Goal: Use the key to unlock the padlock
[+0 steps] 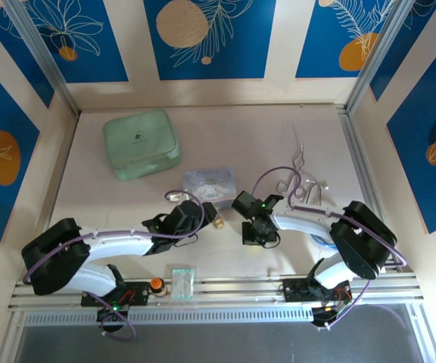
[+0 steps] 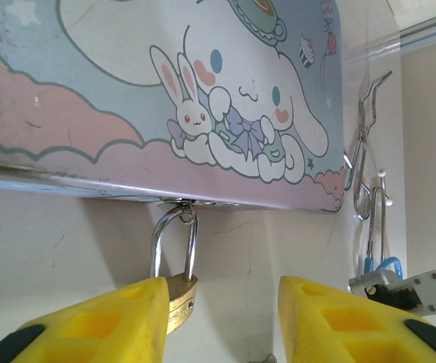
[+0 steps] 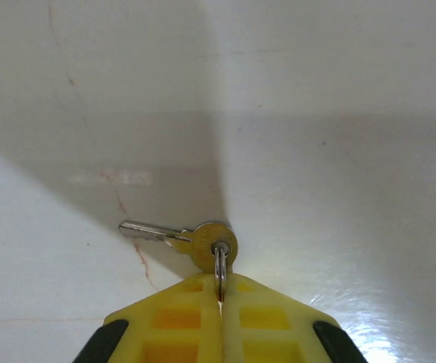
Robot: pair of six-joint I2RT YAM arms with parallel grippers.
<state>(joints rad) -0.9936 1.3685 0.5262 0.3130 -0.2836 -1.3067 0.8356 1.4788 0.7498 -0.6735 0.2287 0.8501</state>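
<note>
Two robot arms reach toward the middle of a pale table [image 1: 127, 204]. A pale blue cartoon-printed tin [image 2: 165, 91] lies there, with a white rabbit-eared character on its lid.

The padlock [image 2: 176, 293] hangs by its thin silver shackle from the clasp on the tin's near edge, its brass body pointing back toward the left arm. The left gripper [image 2: 222, 302] is released, its yellow fingers [image 2: 104, 325] partly open. The padlock sits just inside the left-hand finger and the other finger stands well apart from it.

The right gripper [image 3: 219, 291] is clenched, pinching the small ring of the key [image 3: 180, 237] between its yellow fingertips. The key sticks out beyond the tips, round head nearest them and blade pointing sideways, low over the table. Whether it touches the surface cannot be told.

Farther back on the left sits a mint-green square container [image 1: 141, 144]. Bent wire hooks [image 2: 365, 151] lie just beyond the tin's right end.
</note>
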